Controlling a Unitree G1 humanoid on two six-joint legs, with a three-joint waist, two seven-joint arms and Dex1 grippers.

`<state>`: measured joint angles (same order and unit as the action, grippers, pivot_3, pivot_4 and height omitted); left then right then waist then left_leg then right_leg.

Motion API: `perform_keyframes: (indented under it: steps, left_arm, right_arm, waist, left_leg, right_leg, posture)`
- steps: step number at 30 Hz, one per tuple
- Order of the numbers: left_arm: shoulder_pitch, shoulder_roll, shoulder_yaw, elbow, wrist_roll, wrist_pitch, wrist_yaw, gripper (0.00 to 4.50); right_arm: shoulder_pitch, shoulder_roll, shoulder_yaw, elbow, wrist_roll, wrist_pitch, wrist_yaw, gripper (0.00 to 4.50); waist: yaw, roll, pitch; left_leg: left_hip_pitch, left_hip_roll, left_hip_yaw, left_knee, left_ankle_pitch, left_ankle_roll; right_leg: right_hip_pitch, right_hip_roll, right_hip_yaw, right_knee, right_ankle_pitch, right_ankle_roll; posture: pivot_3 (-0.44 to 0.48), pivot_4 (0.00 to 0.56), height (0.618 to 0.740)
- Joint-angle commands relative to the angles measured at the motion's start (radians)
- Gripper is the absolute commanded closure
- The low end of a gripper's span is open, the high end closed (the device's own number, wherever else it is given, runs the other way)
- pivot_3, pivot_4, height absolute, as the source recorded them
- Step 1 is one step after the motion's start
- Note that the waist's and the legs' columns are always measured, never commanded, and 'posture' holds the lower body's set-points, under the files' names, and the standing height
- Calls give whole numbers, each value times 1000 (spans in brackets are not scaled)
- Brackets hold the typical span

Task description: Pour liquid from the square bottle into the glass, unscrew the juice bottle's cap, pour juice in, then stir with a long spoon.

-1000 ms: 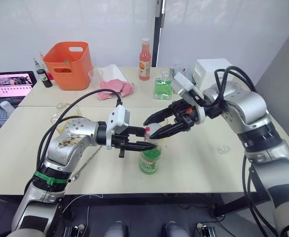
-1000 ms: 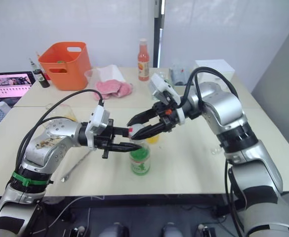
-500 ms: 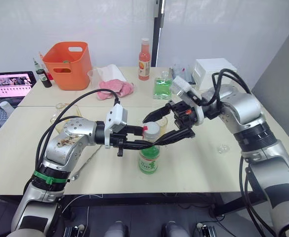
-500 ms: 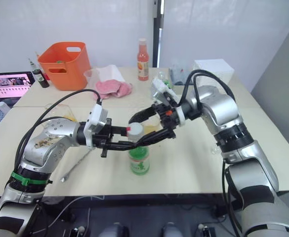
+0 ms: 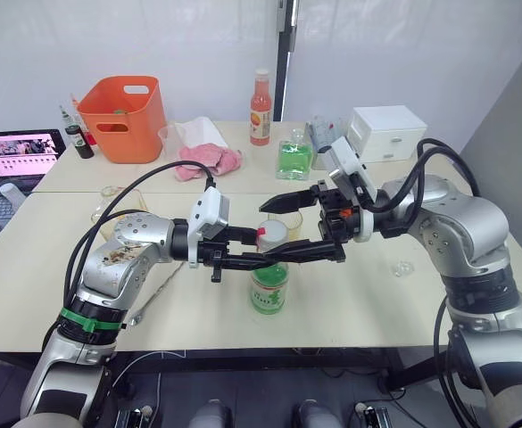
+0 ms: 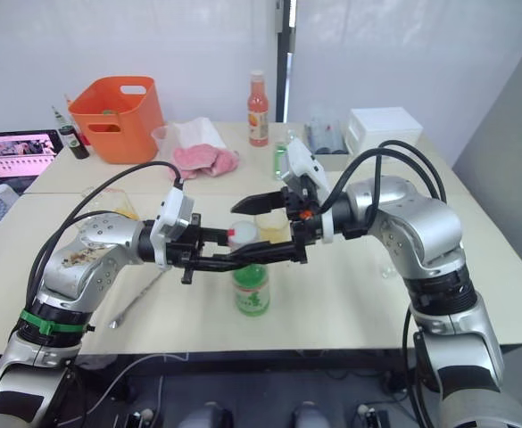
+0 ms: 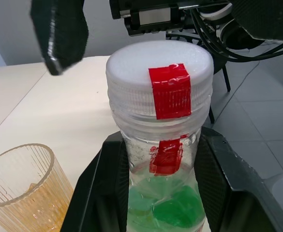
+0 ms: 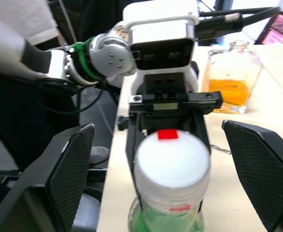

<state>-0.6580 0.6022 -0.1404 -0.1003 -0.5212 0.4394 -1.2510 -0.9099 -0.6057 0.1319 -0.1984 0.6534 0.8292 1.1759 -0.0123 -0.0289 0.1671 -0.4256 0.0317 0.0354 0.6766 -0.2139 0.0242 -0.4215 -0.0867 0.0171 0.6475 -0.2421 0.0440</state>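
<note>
We are unscrewing: left gripper [image 5: 243, 259] is clamping the juice bottle [image 5: 269, 287]; right gripper [image 5: 289, 227], spread wide, must next close on the cap [image 5: 272, 234].

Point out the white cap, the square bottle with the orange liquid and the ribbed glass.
cap [image 7: 159, 58], left wrist view: on its flat white top.
square bottle [image 8: 232, 87], right wrist view: on its orange-filled lower body.
glass [image 7: 27, 191], left wrist view: on its ribbed side wall.

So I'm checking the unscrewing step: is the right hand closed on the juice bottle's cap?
No: the right hand is wide open, its fingers apart on either side of the white cap, touching neither side.
</note>
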Motion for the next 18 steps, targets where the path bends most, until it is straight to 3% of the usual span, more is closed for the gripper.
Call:
perform_keyframes:
  steps: [1,7,10,16,18]
  left_arm:
    - [19,16,-33,22,34,17,-17,3025]
    - [21,16,-33,22,35,15,-17,3025]
    - [22,17,-32,22,35,14,-17,3025]
    - [25,17,-31,20,34,14,-16,3025]
    - [25,18,-31,21,35,13,-17,3025]
  right_arm:
    - [2,7,-32,-29,23,4,-28,41]
    - [2,11,-26,-19,19,2,-31,41]
    - [0,13,-23,-9,13,-1,-31,835]
    - [6,12,-17,-2,8,-7,-27,2852]
    - [7,12,-16,-1,6,-9,-26,2871]
  waist:
    - [-1,0,0]
    - [-1,0,0]
    - [-1,0,0]
    - [-1,0,0]
    - [-1,0,0]
  left_leg:
    - [0,0,0,0,0,0]
    - [0,0,0,0,0,0]
    - [0,0,0,0,0,0]
    - [0,0,0,0,0,0]
    - [0,0,0,0,0,0]
  right_leg:
    - [0,0,0,0,0,0]
    - [0,0,0,0,0,0]
    - [0,0,0,0,0,0]
    - [0,0,0,0,0,0]
    - [0,0,0,0,0,0]
  posture:
    - [0,150,715]
    - [0,150,715]
    - [0,150,715]
    - [0,150,715]
    - [0,150,715]
